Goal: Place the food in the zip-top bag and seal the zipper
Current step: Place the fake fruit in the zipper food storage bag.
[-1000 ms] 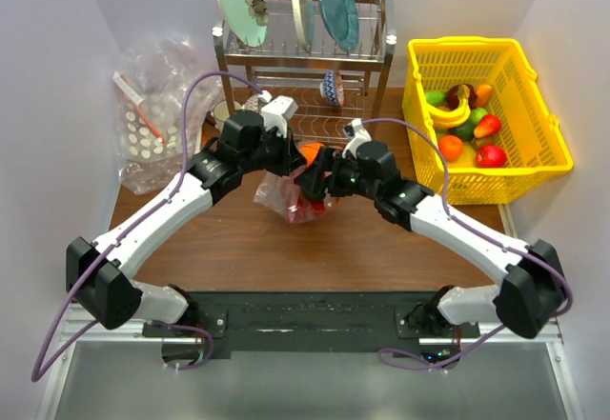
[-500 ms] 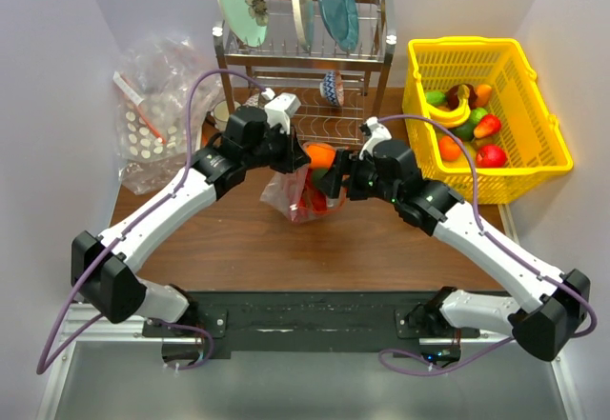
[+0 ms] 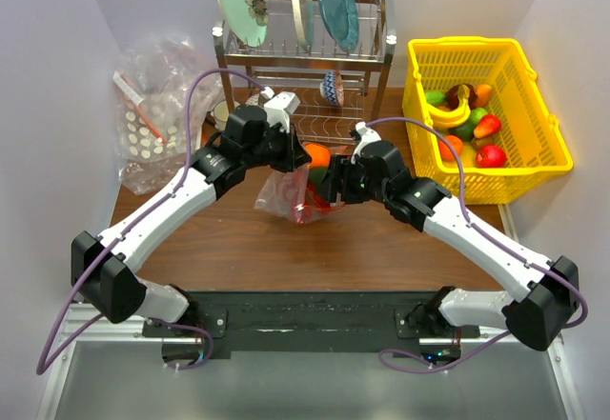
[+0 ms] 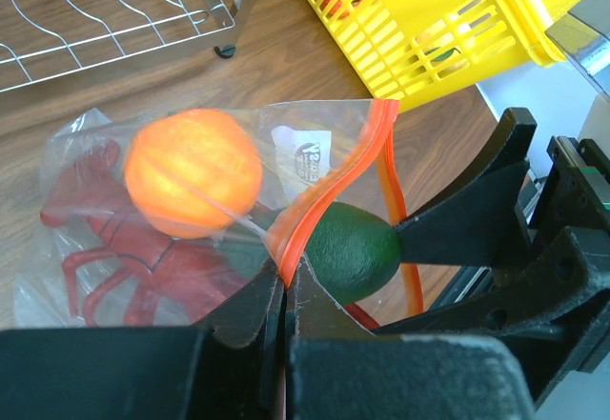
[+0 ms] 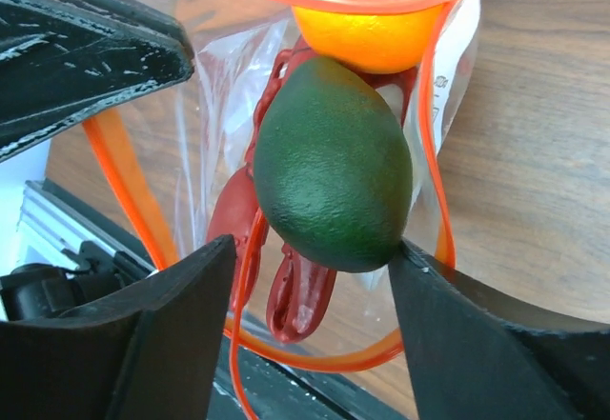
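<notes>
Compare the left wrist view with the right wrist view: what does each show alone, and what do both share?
Only the left wrist: the yellow basket and the dish rack. Only the right wrist: a pale metal rail at lower left. Both: the left gripper shut on the bag rim, the right gripper by the green fruit, the orange and the red lobster.

Zip-top bag (image 4: 310, 158): clear pouch near the table's middle, mouth open. Zipper (image 4: 343, 168): orange-red strip, unsealed. Contents: glossy red lobster (image 4: 152, 258); round orange (image 4: 193, 172). Dark green fruit (image 5: 334, 163): in the mouth, touching the orange.
</notes>
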`<state>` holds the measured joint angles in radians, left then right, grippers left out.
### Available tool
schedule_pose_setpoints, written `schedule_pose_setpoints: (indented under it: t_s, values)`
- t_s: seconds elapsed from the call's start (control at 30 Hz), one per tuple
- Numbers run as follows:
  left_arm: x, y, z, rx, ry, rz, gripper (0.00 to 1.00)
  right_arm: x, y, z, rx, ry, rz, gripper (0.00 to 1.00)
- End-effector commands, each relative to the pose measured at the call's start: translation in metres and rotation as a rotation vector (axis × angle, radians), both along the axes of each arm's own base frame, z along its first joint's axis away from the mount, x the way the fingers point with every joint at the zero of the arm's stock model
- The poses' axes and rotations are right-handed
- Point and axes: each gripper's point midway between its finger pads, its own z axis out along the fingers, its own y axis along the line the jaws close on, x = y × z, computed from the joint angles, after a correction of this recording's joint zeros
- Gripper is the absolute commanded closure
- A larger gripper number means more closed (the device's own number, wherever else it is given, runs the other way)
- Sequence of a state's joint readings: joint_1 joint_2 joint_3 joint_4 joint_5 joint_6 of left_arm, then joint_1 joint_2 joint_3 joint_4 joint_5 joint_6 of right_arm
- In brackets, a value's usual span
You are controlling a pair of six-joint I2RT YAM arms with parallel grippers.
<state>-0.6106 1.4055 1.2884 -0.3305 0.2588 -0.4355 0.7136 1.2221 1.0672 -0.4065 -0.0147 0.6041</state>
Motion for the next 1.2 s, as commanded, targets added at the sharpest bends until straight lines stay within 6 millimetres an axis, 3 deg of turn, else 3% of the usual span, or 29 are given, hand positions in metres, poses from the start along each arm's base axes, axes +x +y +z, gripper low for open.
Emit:
schedule_pose_setpoints:
  t_s: [0.0, 0.13, 0.23, 0.33, 0.4, 0.47, 0.53, 0.6, 0.73, 0.87, 1.17]
  values:
    - [0.003, -0.008, 0.039, -0.096, -0.078, -0.018, 1.00, 0.009, -0.004, 0.015, -0.022, -0.045, -0.034, 0.25]
    - [0.002, -0.008, 0.041, -0.098, -0.083, -0.022, 1.00, 0.020, -0.010, 0.012, -0.037, -0.070, -0.099, 0.18]
    - [0.001, -0.007, 0.041, -0.096, -0.081, -0.023, 1.00, 0.029, -0.013, 0.013, -0.039, -0.091, -0.142, 0.19]
    - [0.000, -0.008, 0.042, -0.102, -0.079, -0.028, 1.00, 0.035, -0.011, 0.012, -0.030, -0.099, -0.170, 0.28]
    - [-0.001, -0.009, 0.042, -0.106, -0.077, -0.033, 1.00, 0.037, -0.010, 0.011, -0.012, -0.104, -0.179, 0.39]
    - [-0.002, -0.008, 0.042, -0.107, -0.076, -0.032, 1.00, 0.039, -0.007, 0.010, 0.022, -0.112, -0.188, 0.41]
    - [-0.003, -0.008, 0.040, -0.105, -0.072, -0.034, 1.00, 0.041, -0.003, 0.018, 0.073, -0.138, -0.193, 0.39]
    - [-0.004, -0.008, 0.038, -0.108, -0.068, -0.037, 1.00, 0.041, -0.002, 0.013, 0.081, -0.130, -0.193, 0.30]
    - [-0.007, -0.010, 0.037, -0.122, -0.062, -0.047, 1.00, 0.043, 0.007, 0.009, 0.095, -0.117, -0.175, 0.22]
    - [-0.010, -0.014, 0.038, -0.139, -0.057, -0.067, 1.00, 0.045, 0.012, 0.002, 0.104, -0.096, -0.171, 0.23]
    - [-0.014, -0.016, 0.038, -0.143, -0.057, -0.077, 1.00, 0.057, -0.004, -0.003, 0.153, -0.115, -0.325, 0.25]
